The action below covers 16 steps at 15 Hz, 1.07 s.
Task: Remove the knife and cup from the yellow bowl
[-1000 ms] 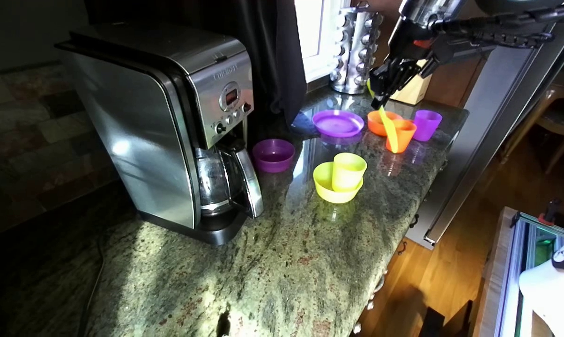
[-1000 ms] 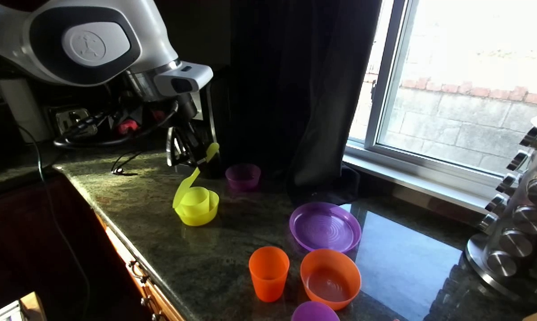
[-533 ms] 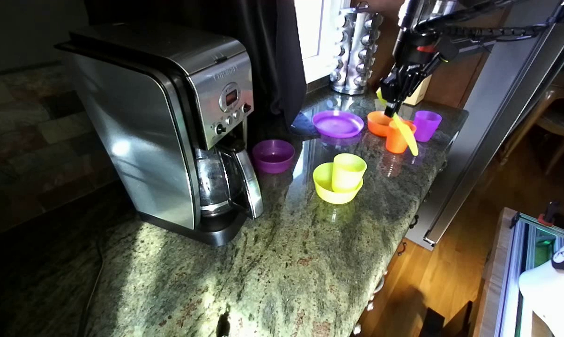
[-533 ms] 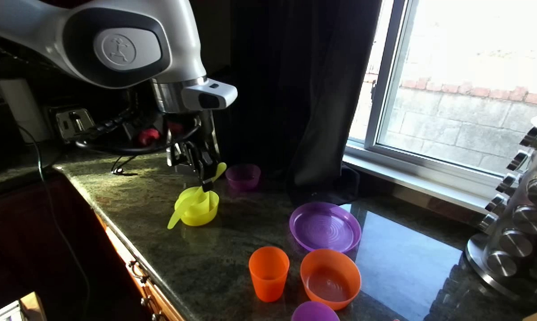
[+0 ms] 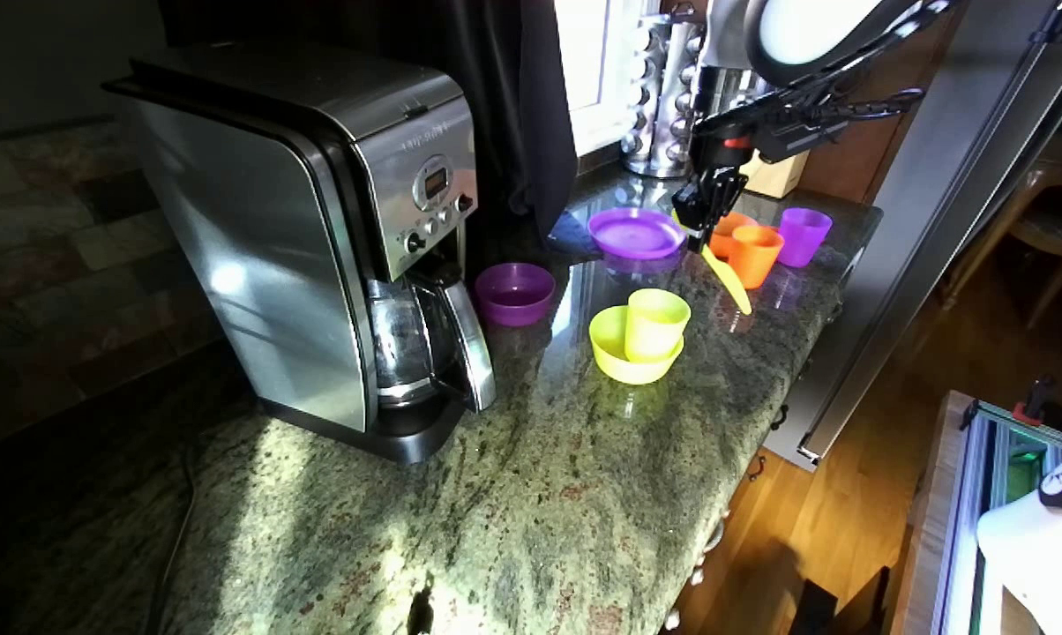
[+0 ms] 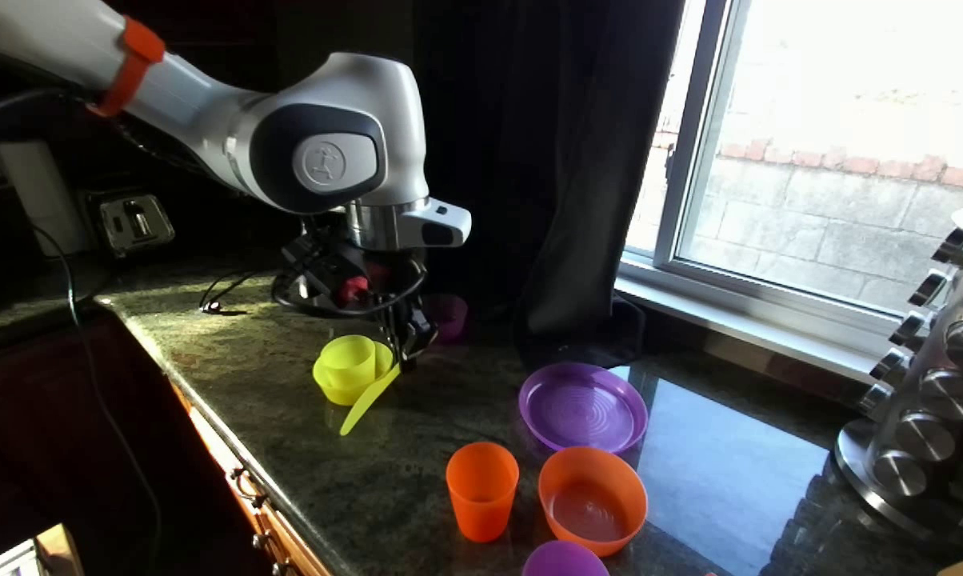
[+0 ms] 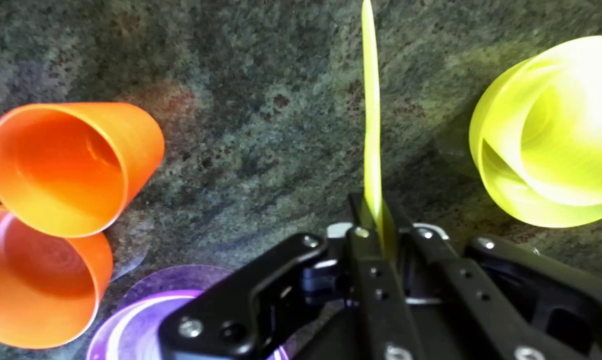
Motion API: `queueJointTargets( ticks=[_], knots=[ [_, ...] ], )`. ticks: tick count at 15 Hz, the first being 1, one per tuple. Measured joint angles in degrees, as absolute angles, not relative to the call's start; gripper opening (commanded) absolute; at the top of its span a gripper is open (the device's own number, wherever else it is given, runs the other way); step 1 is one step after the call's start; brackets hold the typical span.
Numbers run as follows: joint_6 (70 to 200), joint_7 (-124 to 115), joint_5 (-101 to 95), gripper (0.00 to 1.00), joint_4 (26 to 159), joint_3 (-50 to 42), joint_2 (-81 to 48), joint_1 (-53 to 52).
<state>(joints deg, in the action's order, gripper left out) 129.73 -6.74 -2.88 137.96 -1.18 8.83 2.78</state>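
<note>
My gripper [image 7: 377, 212] is shut on the yellow knife [image 7: 371, 110], with the blade sticking out past the fingertips. In both exterior views the knife [image 5: 727, 280] [image 6: 369, 400] is tilted, blade end down, held by the gripper [image 5: 700, 240] [image 6: 405, 362] low over the counter between the yellow bowl and the orange cup. The yellow bowl [image 5: 630, 369] stands on the counter, with the yellow cup [image 5: 654, 326] upright inside it. In the wrist view the bowl [image 7: 523, 212] and cup [image 7: 551, 135] are at the right, apart from the knife.
An orange cup [image 6: 482, 492], an orange bowl [image 6: 593, 504], a purple plate [image 6: 583, 408] and a purple cup [image 5: 804, 236] stand beyond the knife. A purple bowl [image 5: 515, 294] is near the coffee maker [image 5: 319, 238]. A spice rack [image 6: 941, 384] stands by the window.
My gripper has carried the knife from over the yellow bowl to beside it, toward the orange cup and purple plate, and lower. The bowl and the cup in it stay put.
</note>
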Motion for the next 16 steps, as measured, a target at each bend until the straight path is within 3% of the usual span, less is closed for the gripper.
queueJointTargets(
  ticks=[11,12,16],
  knots=[
    [131.60,-3.11,-2.01,0.03,130.36,-1.17,-4.99,2.49],
    [131.60,-3.05,-2.00,0.32,130.05,-1.16,-5.54,2.46],
    [131.60,-3.01,-2.00,0.57,128.88,-1.16,-7.38,2.45]
  ],
)
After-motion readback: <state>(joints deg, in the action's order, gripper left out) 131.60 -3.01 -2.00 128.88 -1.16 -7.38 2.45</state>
